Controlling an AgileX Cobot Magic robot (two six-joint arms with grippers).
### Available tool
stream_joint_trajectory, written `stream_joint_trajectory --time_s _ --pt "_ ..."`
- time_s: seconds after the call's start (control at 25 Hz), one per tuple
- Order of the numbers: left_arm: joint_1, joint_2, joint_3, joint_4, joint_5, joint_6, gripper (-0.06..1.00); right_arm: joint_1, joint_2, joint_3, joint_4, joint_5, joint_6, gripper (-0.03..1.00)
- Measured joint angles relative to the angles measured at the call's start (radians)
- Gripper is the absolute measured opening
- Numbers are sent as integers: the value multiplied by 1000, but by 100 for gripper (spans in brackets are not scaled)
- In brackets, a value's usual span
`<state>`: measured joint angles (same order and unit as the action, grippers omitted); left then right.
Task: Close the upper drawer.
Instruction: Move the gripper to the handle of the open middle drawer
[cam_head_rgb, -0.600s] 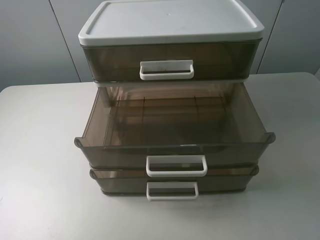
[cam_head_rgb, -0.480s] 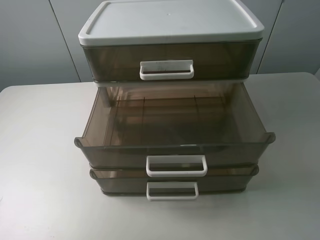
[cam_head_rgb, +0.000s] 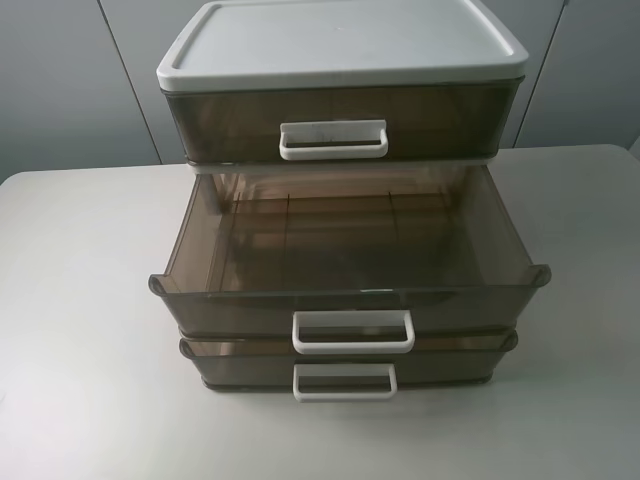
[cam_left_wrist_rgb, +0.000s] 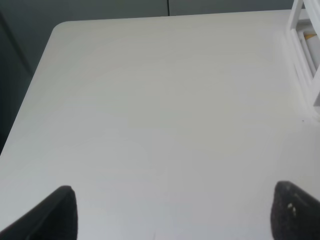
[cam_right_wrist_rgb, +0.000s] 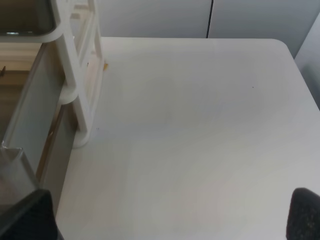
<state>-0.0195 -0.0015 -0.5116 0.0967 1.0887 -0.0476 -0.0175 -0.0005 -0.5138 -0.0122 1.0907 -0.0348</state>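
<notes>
A drawer cabinet with a white lid (cam_head_rgb: 340, 40) stands at the middle back of the table. Its top drawer (cam_head_rgb: 230, 120) sits flush, with a white handle (cam_head_rgb: 333, 140). The middle drawer (cam_head_rgb: 240, 305) is pulled far out and is empty; its handle (cam_head_rgb: 353, 332) faces the front. The bottom drawer (cam_head_rgb: 450, 368) is pulled far out too. Neither gripper shows in the exterior high view. My left gripper (cam_left_wrist_rgb: 180, 215) is open above bare table, left of the cabinet frame (cam_left_wrist_rgb: 305, 65). My right gripper (cam_right_wrist_rgb: 167, 217) is open beside the pulled-out drawer's side wall (cam_right_wrist_rgb: 30, 125).
The grey-white table (cam_head_rgb: 80, 300) has rounded far corners and grey panels behind it. The cabinet's white frame (cam_right_wrist_rgb: 82, 75) stands close to the right gripper's side.
</notes>
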Motion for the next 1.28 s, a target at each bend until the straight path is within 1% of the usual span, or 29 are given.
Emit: stream_joint_trajectory --time_s 1.04,1.16,1.28 --pt "0 0 0 0 0 2 74 0 3 0 0 0 0 70" --pt "0 0 0 0 0 2 74 0 77 -17 0 0 0 70" --pt "0 0 0 0 0 2 74 0 223 -103 2 -7 0 70"
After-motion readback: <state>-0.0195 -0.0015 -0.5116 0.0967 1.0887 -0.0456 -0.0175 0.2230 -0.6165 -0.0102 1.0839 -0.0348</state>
